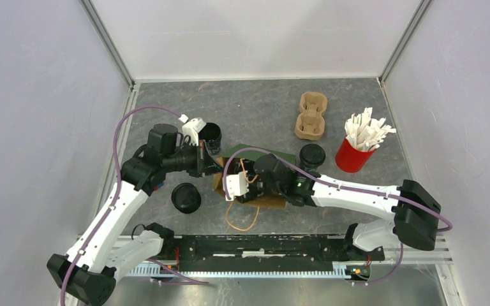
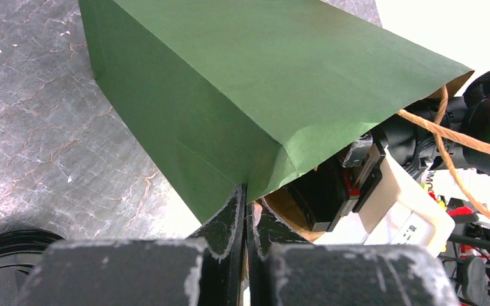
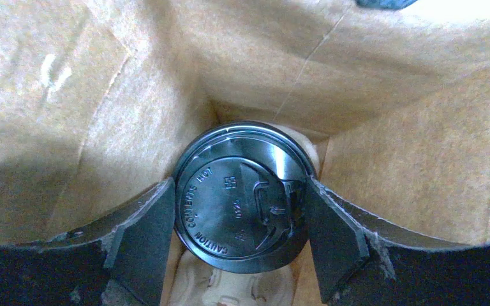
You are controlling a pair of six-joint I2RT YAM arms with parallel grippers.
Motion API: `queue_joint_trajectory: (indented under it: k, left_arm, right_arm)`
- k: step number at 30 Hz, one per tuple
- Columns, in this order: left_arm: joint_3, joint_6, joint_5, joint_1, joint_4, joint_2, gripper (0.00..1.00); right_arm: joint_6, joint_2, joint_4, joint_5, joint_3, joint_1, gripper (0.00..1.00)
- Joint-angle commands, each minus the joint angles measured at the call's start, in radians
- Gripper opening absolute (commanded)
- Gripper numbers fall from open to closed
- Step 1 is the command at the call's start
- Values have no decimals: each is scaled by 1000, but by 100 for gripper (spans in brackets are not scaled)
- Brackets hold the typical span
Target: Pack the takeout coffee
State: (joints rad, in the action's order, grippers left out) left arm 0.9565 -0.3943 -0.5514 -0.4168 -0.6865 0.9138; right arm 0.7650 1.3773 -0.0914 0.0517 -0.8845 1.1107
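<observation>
The green paper bag (image 1: 265, 154) stands mid-table with its mouth held wide. My left gripper (image 2: 247, 191) is shut on the rim of the green paper bag (image 2: 242, 83) at a corner. My right gripper (image 3: 241, 191) reaches down between the bag's brown inner walls (image 3: 102, 95). Its fingers press both sides of a takeout coffee cup's black lid (image 3: 242, 197), low in the bag. In the top view the right wrist (image 1: 274, 178) hides that cup. Three more black cups stand outside: one (image 1: 185, 197) left of the bag, one (image 1: 212, 134) behind it, one (image 1: 312, 155) to its right.
A tan pulp cup carrier (image 1: 311, 116) lies at the back right, and beside it a red cup (image 1: 355, 155) of white packets. A pale moulded shape (image 3: 230, 284) shows under the held cup. The bag's twine handle (image 1: 242, 217) loops toward the near edge.
</observation>
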Motion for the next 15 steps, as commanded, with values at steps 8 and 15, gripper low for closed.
queue_joint_trajectory:
  k: [8, 15]
  left_arm:
    - [53, -35, 5, -1, -38, 0, 6]
    - [73, -76, -10, -1, -45, 21, 6]
  right_arm:
    - [29, 50, -94, -59, -79, 1, 74]
    - [46, 56, -46, 24, -61, -11, 73]
